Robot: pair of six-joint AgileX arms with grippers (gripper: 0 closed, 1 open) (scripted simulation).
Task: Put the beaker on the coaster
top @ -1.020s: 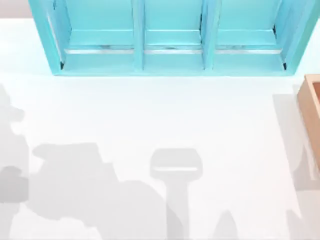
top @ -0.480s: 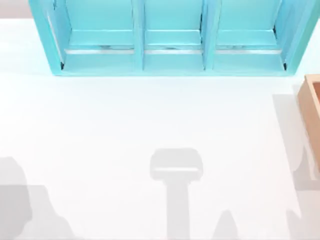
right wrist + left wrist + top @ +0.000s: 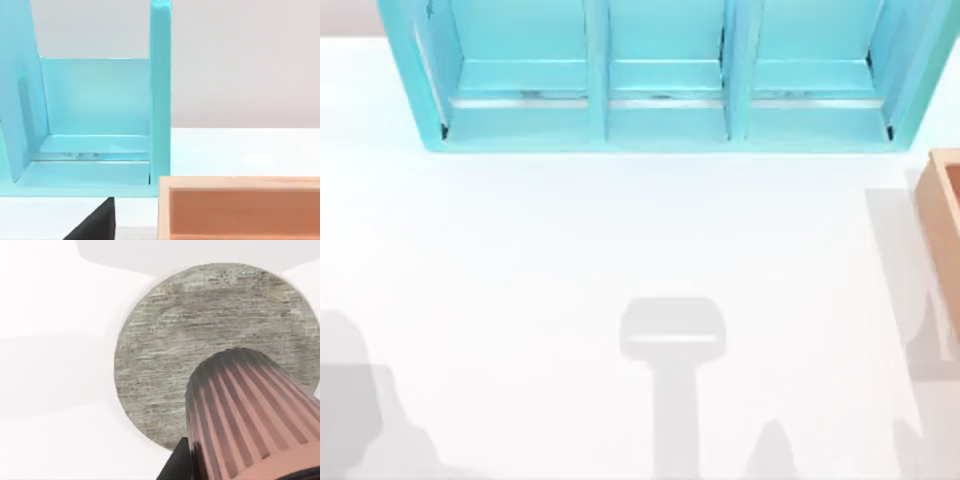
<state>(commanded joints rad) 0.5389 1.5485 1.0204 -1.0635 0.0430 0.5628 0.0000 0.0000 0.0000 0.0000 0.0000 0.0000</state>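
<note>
In the left wrist view the beaker [image 3: 250,415] is close up, over the edge of the round gray coaster [image 3: 170,350], which lies flat on the white counter [image 3: 50,340]. Can't tell if the left gripper holds it or if it's touching. Top view: blue shelf [image 3: 660,80] at the back w/ 3 slots, wood box [image 3: 945,220] at the right edge.

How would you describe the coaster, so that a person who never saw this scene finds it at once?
In the left wrist view, look at the white table. On it lies the coaster, a flat round disc of grey, stone-like texture. The ribbed reddish-brown beaker in front of it covers part of it; the coaster is the only flat grey round thing there.
</note>
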